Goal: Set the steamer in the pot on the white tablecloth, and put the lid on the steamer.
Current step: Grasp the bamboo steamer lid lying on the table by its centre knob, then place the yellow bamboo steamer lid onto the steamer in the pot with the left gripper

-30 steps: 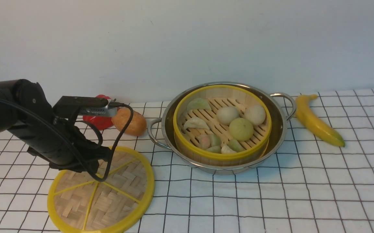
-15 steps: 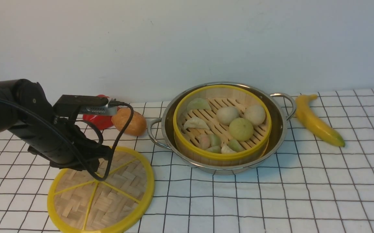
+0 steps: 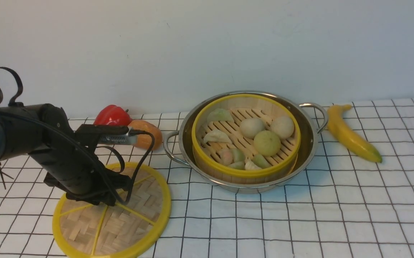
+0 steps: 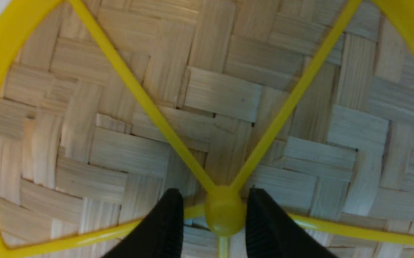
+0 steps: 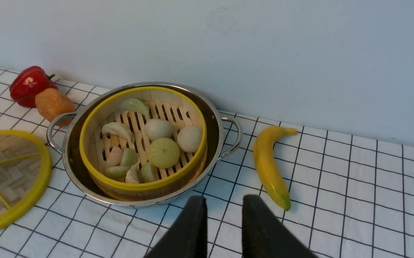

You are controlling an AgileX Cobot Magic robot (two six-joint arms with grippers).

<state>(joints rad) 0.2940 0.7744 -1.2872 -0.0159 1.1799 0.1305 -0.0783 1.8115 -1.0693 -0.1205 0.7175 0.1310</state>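
The steamer [image 3: 242,173] sits inside the pot [image 3: 307,139] on the white tablecloth [image 3: 336,215], holding buns and dumplings. The lid [image 3: 128,225] lies flat on the cloth left of the pot. My left gripper [image 4: 214,193] is down on the lid, open, one finger on each side of the yellow hub [image 4: 224,211]. In the front view the wrist hides those fingers. My right gripper [image 5: 224,200] shows only in its wrist view. It hangs above the cloth in front of the pot, open a little, with nothing between its fingers.
A red pepper [image 3: 112,115] and a brown bread roll [image 3: 147,134] lie by the wall, behind the lid and left of the pot's handle. A banana [image 3: 350,134] lies right of the pot. The wall runs close behind the pot.
My left arm has sunk lower over the lid's centre, uncovering the red pepper behind it. Pot, steamer and lid have not moved.
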